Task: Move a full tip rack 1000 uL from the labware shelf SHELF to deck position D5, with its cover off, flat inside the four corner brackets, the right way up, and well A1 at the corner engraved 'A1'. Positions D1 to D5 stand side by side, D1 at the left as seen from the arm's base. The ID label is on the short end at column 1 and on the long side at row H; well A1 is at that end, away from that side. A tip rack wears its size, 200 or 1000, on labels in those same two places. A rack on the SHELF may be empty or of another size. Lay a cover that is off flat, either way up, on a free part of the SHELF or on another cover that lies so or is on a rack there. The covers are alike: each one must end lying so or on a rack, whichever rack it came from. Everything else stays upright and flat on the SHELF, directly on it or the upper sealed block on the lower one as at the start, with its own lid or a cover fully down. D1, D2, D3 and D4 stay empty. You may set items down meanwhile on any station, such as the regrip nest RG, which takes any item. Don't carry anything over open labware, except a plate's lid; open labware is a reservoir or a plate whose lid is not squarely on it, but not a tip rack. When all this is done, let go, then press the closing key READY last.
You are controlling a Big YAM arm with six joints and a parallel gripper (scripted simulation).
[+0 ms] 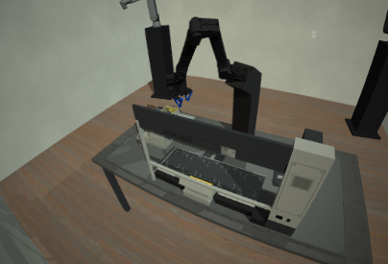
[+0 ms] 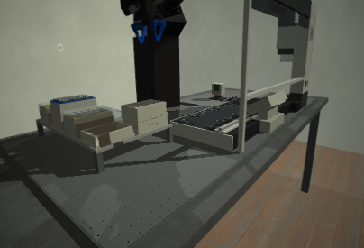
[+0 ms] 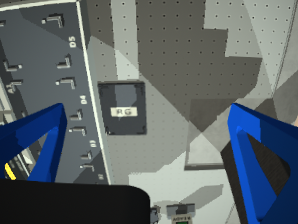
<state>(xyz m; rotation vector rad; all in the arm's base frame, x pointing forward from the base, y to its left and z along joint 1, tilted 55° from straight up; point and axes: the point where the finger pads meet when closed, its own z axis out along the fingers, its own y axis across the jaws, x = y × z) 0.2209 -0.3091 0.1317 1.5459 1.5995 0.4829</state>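
My gripper [image 1: 182, 98] [image 2: 150, 32] [image 3: 147, 112] is open and empty, with its blue fingers wide apart. It hangs high above the table, near the black arm column, between the shelf and the deck. On the labware shelf [image 2: 135, 135] stands a rack with a blue top [image 2: 73, 99], with a tan-sided rack [image 2: 86, 115] in front of it. The dark deck [image 2: 212, 113] [image 1: 211, 169] [image 3: 40, 76] with its corner brackets lies under the gantry.
A shallow open tray [image 2: 107, 134] and two stacked pale blocks [image 2: 144, 114] also sit on the shelf. A dark square nest [image 3: 123, 108] lies below my gripper, beside the deck. A small green key [image 3: 181, 220] [image 2: 218, 88] stands behind it. The gantry post [image 2: 245, 64] rises at the deck's corner.
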